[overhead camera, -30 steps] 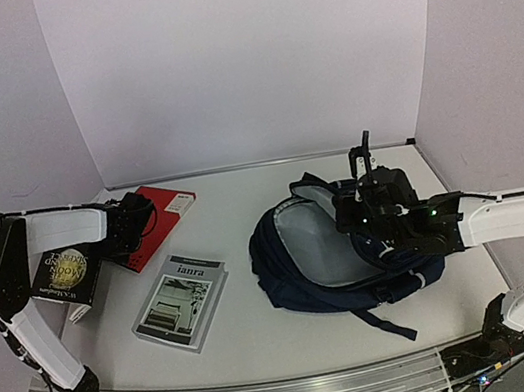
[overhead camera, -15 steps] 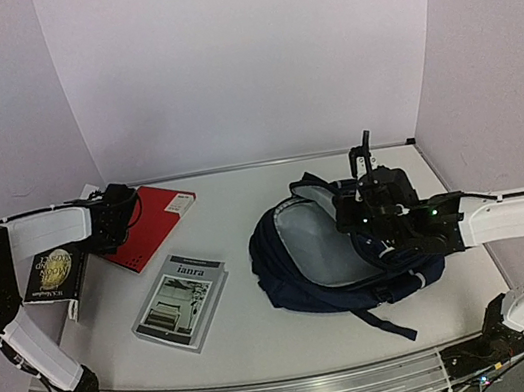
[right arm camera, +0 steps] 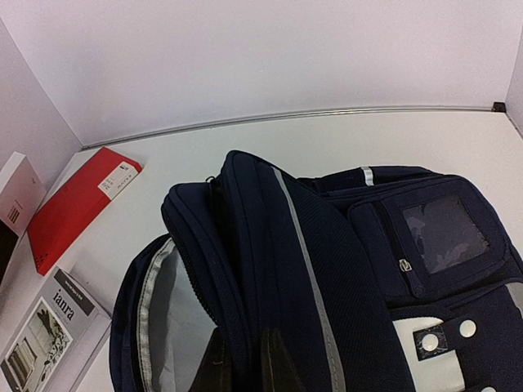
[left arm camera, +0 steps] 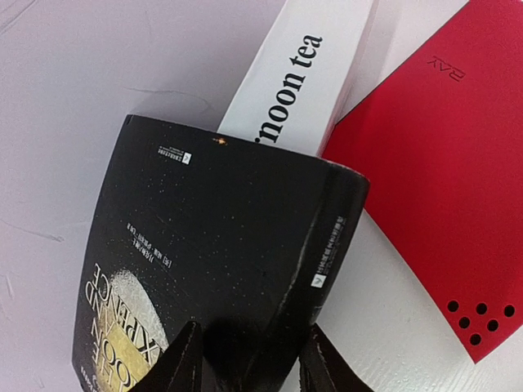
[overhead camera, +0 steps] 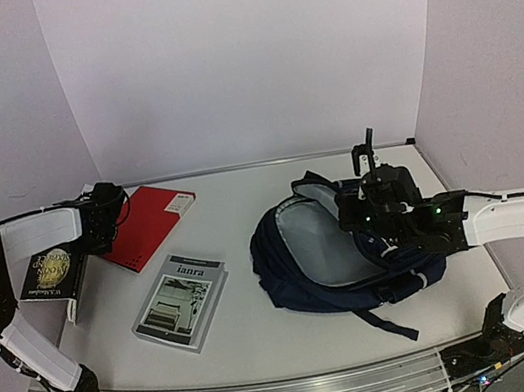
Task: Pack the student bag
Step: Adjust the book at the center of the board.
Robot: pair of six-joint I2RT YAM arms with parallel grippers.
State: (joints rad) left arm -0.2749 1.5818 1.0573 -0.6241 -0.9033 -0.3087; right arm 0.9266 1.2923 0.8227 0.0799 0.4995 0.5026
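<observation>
At table's [overhead camera: 268, 342] right half, student bag [overhead camera: 298, 286] lies on its side, mouth open toward centre, grey lining showing. Right gripper [right arm camera: 243, 367] nearly closed, pinching fold of bag rim; finger bases cut off by frame bottom. Left gripper [left arm camera: 255, 369]: two fingers straddle black book [left arm camera: 212, 245], gripping it. White book [left arm camera: 302, 73] half hidden under black one, title clipped to "noon tea". Versus half-second ago: left wrist drawn off red book [overhead camera: 145, 225], uncovering more of it; bag and right arm nearly as before.
</observation>
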